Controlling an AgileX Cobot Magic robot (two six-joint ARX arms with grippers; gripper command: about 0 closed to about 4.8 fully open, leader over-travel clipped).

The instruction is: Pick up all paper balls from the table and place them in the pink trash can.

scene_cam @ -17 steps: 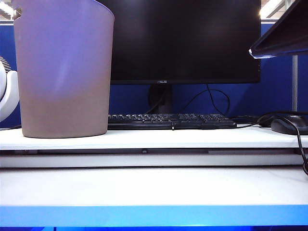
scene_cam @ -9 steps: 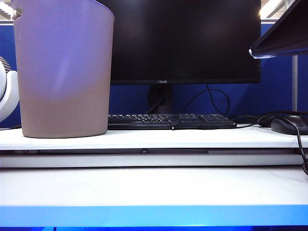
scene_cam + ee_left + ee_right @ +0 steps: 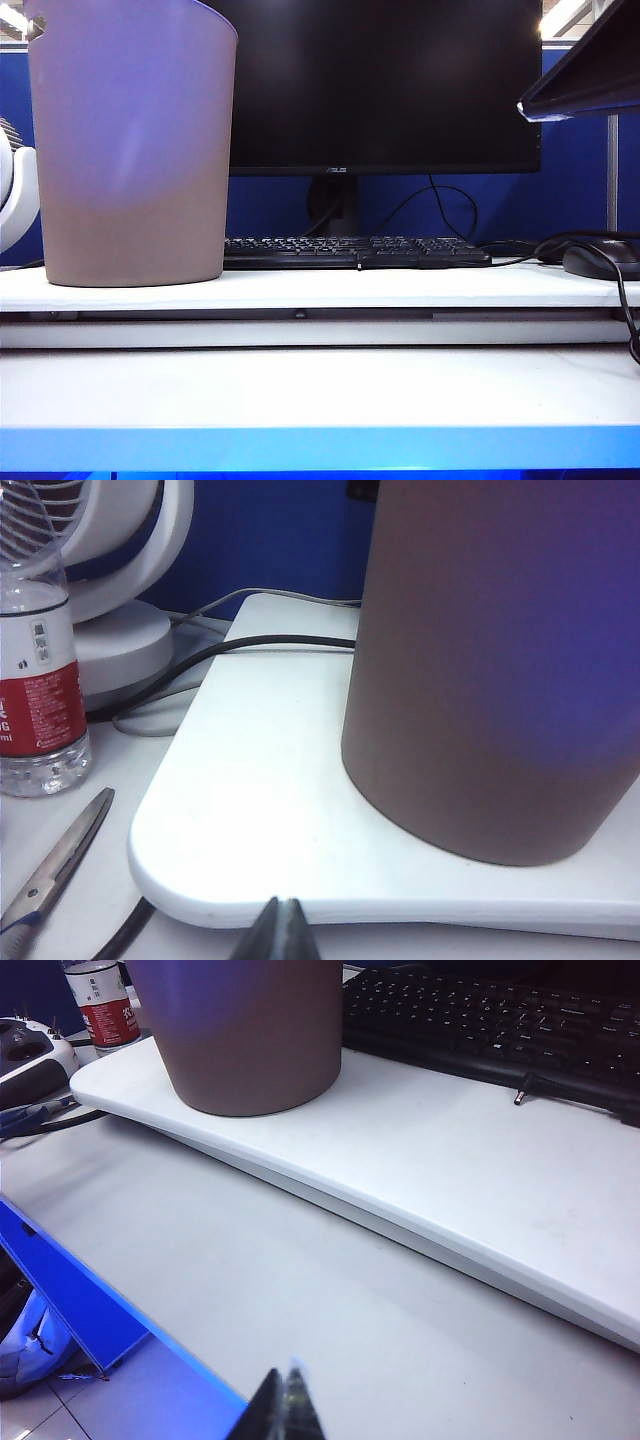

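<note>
- Bin (image 3: 130, 150): the pink trash can stands upright on the raised white board of the table (image 3: 320, 390), at about 10 o'clock in the exterior view; its top runs out of that frame, so what lies inside cannot be told; its colour reads mauve above and grey-brown lower down.
- Paper balls: none shows in any view.
- Left gripper (image 3: 279, 932): its dark fingertips are pressed together with nothing between them; it sits low, just off the rounded corner of the board, pointing toward the bin (image 3: 500, 670), which stands at 2 o'clock from the tips and apart from them.
- Right gripper (image 3: 283, 1405): jaws pressed together, nothing held; it hangs over the lower table surface near the blue front edge, well apart from the bin (image 3: 240, 1030), which lies at about 12 o'clock from the tips.
- Only the right gripper appears in the exterior view, at the top right corner.
- Behind the bin in the exterior view: a dark monitor (image 3: 385, 85) at 12 o'clock, with a black keyboard (image 3: 355, 252) below it on the board, just beside the bin's base at its 3 o'clock.
- Mouse (image 3: 600, 260): black, at 3 o'clock on the board, with a cable running down the right edge.
- Fan (image 3: 120, 590): white, at 10 o'clock in the left wrist view; a bottle (image 3: 38, 670) with a red label stands in front of it; scissors (image 3: 55, 865) lie at 8 o'clock on the lower surface; black and grey cables run between fan and bin.
</note>
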